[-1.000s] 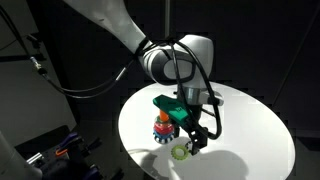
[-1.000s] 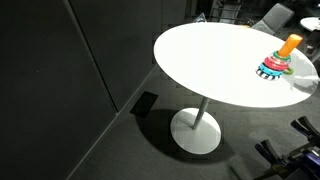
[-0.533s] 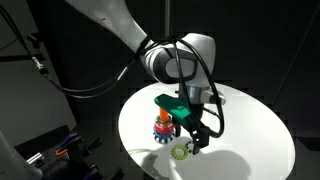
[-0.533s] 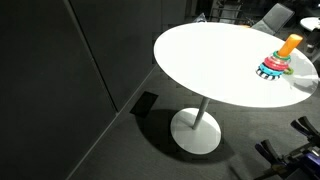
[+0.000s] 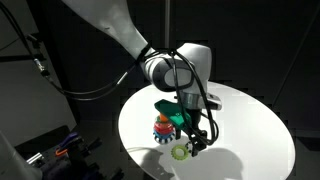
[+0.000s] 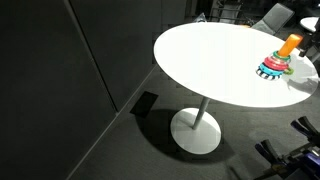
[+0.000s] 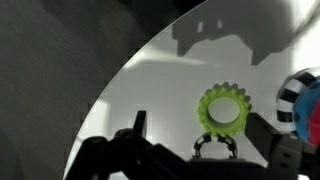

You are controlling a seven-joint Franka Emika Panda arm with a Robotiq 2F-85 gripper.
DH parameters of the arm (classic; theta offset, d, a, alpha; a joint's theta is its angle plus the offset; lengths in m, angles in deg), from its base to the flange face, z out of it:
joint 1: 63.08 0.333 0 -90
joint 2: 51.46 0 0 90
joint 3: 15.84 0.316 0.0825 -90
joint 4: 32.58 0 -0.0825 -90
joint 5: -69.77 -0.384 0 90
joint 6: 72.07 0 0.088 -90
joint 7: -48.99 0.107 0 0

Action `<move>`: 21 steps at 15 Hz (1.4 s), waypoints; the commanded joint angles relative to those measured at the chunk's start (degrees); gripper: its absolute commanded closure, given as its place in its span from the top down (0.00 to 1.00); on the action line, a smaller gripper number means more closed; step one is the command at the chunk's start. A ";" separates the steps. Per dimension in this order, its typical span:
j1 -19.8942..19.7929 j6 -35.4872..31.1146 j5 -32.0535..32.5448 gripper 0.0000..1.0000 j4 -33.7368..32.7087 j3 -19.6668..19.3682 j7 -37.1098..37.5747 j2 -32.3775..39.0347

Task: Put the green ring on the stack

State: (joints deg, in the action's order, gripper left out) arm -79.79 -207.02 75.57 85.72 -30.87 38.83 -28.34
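Note:
The green ring (image 7: 222,109) lies flat on the white table, light yellow-green with a scalloped edge; it also shows in an exterior view (image 5: 179,152). My gripper (image 5: 192,141) hovers just above it, open, one dark finger (image 7: 137,124) left of the ring and the other (image 7: 262,130) right of it, neither touching. The stack (image 5: 162,125) stands beside the gripper; in an exterior view (image 6: 277,62) its orange peg rises from red and blue rings. Its edge shows at the right of the wrist view (image 7: 302,106).
The round white table (image 5: 250,135) has its near edge close to the ring. A green part (image 5: 170,106) on the wrist hangs above the stack. The table's pedestal foot (image 6: 196,130) stands on dark floor.
The arm has shifted slightly lower and toward the ring. The ring and stack have not moved.

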 commanded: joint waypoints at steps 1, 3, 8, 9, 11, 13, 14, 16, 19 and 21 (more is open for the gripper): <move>-0.95 -2.91 -2.46 1.00 -0.24 1.53 0.78 1.79; -1.09 -4.52 -3.88 1.00 -0.35 2.13 0.55 3.04; -1.19 -9.56 -6.42 1.00 -0.09 3.16 0.74 5.58; -1.21 -10.87 -6.75 1.00 0.14 3.26 0.81 5.96; -1.48 -13.14 -7.67 1.00 0.53 3.55 0.67 6.61; -1.87 -14.65 -8.53 1.00 0.77 4.00 0.33 7.08; -2.10 -15.05 -8.97 1.00 0.84 4.30 0.15 7.28; -2.63 -15.73 -9.78 1.00 0.89 4.98 -0.10 7.66; -3.58 -16.07 -11.12 1.00 0.87 6.26 -0.65 8.06; -3.87 -16.23 -11.69 1.00 0.86 6.84 -0.70 8.25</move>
State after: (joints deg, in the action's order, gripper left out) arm -82.07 -221.93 65.56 86.22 -25.78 38.84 -20.03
